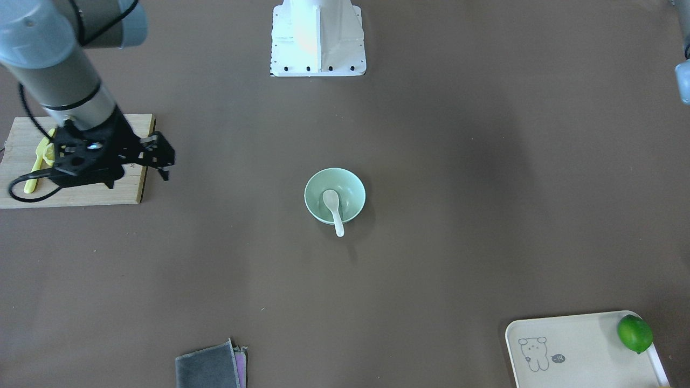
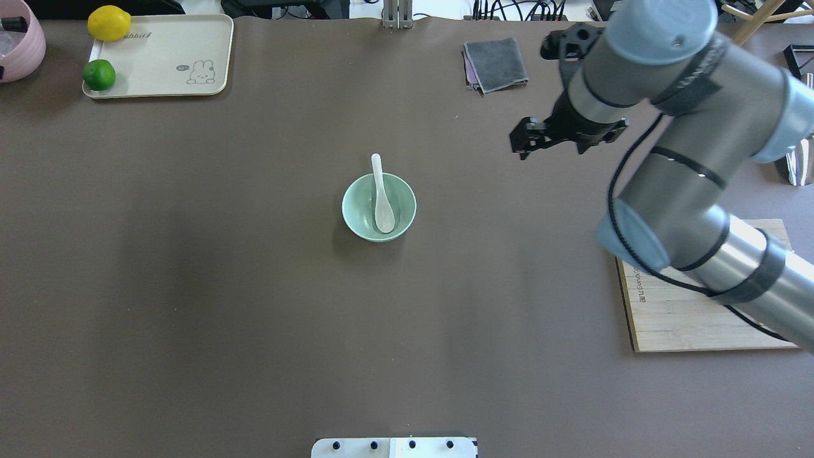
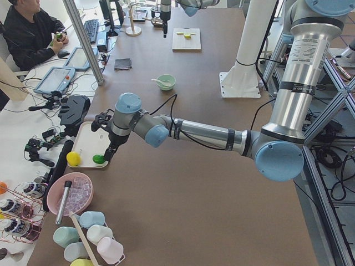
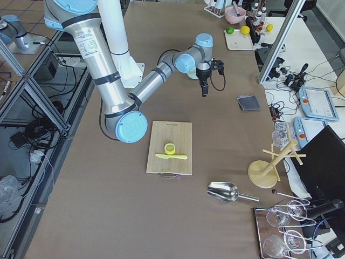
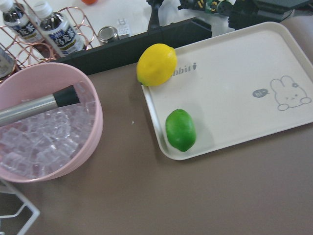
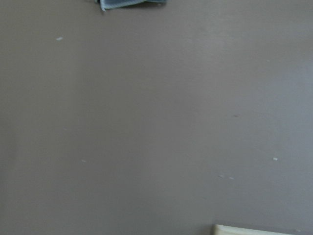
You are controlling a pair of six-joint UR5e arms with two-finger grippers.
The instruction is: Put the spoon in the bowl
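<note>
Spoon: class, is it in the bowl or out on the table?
In. The spoon lies with its scoop inside the bowl, its handle leaning out over the rim.

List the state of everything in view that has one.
spoon: scoop inside the bowl, handle resting over the rim.
bowl: upright, holding the spoon.
right gripper: away from the bowl, holding nothing, open or shut unclear.
left gripper: far from the bowl, open or shut unclear.
cloth: folded.
lime: on the tray.

Brown-covered table [image 1: 431, 269] — evenly lit; tiled floor [image 4: 32, 6] (orange-brown) alongside; white side desk [image 3: 11, 119] — cluttered.
</note>
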